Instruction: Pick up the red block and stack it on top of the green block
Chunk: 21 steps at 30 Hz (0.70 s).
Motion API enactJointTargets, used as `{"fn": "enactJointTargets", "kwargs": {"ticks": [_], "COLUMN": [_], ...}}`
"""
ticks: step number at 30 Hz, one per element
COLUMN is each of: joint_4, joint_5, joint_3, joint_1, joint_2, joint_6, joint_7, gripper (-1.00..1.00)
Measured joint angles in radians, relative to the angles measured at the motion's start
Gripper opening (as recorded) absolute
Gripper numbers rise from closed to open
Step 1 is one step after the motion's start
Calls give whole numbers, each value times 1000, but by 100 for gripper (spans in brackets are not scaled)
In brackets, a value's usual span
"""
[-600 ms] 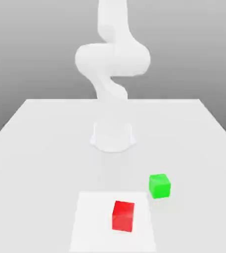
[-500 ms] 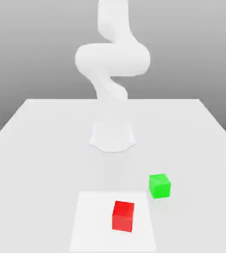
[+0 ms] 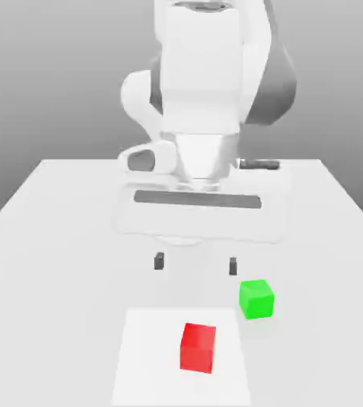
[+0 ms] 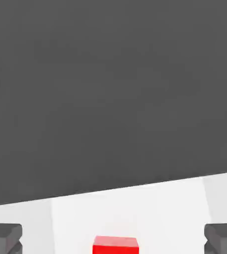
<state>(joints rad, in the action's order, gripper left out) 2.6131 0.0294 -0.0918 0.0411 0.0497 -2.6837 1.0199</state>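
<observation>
Although the red block (image 3: 198, 347) looks like a plain matte cube, my guess is that it is light and rigid, with flat faces that give the pads a sure purchase; it should neither crush nor roll. The best hold, I judge, is across two opposite side faces, about halfway up, with the fingers coming straight down so the cube stays level for stacking.

The red block rests on a paler square patch (image 3: 148, 358) of the worktop (image 3: 57, 238), close to the near edge and roughly midway along it. The green block (image 3: 256, 299) sits just beside that patch, a little farther from the near edge and toward the exterior view's right, apart from the red one and not touching it.

The gripper (image 3: 195, 264) hangs above the worktop with its two dark fingertips (image 3: 159, 261) spread wide and nothing between them. It is behind both cubes, toward the middle of the worktop, and clear of each. In the hand view the red block (image 4: 115, 244) lies between the two fingertips (image 4: 4, 237) but well below them.

Compared with half a second ago, the hand and its wide white body now fill the middle of the exterior view, where earlier there was just the bare arm and its base. Both cubes lie exactly where they did.
</observation>
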Motion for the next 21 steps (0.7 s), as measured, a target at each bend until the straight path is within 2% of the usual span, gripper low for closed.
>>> {"fn": "enactJointTargets", "kwargs": {"ticks": [4,9,10,16,21], "joint_4": [46,27,24,23,43], "joint_5": [-1,38,42,47,10], "joint_3": [0,35,40,40,16], "joint_1": [-8,-35,-38,-38,-22], "joint_2": [-144,-326,-345,-354,-218], "joint_6": [-83,-232,-248,-257,-141], "joint_7": [31,64,67,72,44], "gripper": [0,0,-100,-100,-100]}}
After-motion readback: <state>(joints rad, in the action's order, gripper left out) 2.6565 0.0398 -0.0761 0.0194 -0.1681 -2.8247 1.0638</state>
